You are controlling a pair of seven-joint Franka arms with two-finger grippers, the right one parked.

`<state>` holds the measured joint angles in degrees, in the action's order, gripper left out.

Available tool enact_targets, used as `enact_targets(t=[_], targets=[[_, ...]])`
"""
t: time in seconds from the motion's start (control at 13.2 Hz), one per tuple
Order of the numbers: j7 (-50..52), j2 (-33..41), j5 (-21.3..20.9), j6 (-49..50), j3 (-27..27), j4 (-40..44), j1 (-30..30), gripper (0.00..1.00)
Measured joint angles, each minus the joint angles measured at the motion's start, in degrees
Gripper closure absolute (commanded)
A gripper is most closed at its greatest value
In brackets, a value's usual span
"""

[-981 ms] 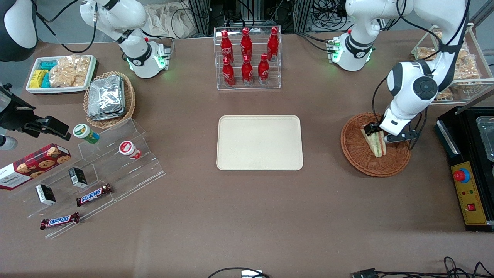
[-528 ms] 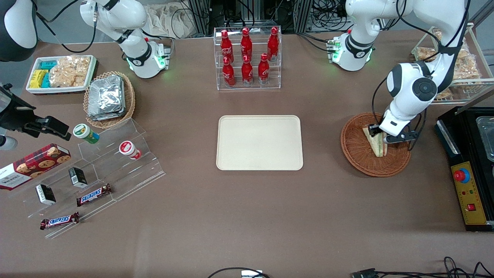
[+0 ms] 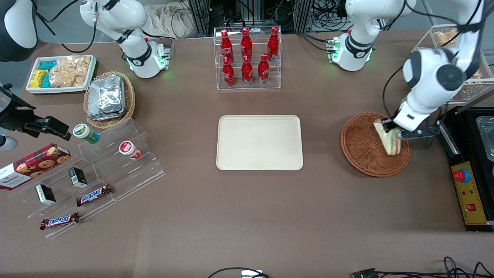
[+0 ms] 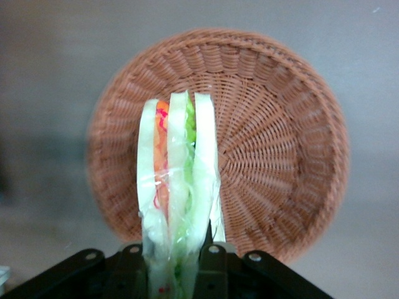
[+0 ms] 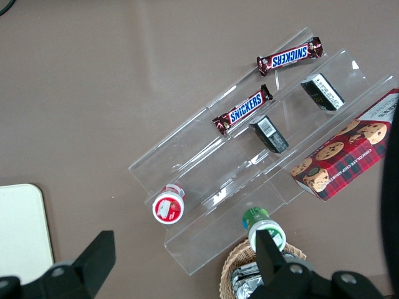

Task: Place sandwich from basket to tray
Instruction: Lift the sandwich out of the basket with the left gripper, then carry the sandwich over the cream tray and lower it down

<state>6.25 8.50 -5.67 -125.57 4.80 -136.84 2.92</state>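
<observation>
The clear-wrapped triangular sandwich of white bread with green and pink-red filling [image 3: 389, 137] now hangs in the left arm's gripper [image 3: 390, 130], whose two fingers are clamped on the wedge's upper end. Half a second ago it sat lower, near the middle of the round reddish-brown woven wicker basket [image 3: 362, 148]; it has since risen and shifted toward the basket's edge at the working arm's end of the table. In the left wrist view the sandwich [image 4: 177, 187] points down at the bare weave of the basket [image 4: 268, 143], apparently lifted clear, though contact is hard to rule out. So the pick looks done. The flat cream-beige rectangular plastic tray [image 3: 259, 142] at the table's centre lies well apart, so the carry remains.
</observation>
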Motion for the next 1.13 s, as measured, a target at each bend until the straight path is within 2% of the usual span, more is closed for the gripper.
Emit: enact_targets(t=[0.23,0.45,0.53,0.75,0.98,1.13], targets=[[-0.51,3.15,0.0,24.8,-1.06,17.93,0.53,1.0],[-0.37,0.27,0.19,39.81,-5.81,34.6,0.88,1.0],[0.33,-1.61,0.28,42.58,-8.07,39.09,0.96,0.97],[8.94,-8.42,0.7,47.82,-18.58,49.08,1.17,0.97],[27.26,-14.67,0.77,48.3,-33.11,51.74,1.5,0.97],[35.65,-18.16,0.63,47.0,-40.27,51.83,1.81,0.98]])
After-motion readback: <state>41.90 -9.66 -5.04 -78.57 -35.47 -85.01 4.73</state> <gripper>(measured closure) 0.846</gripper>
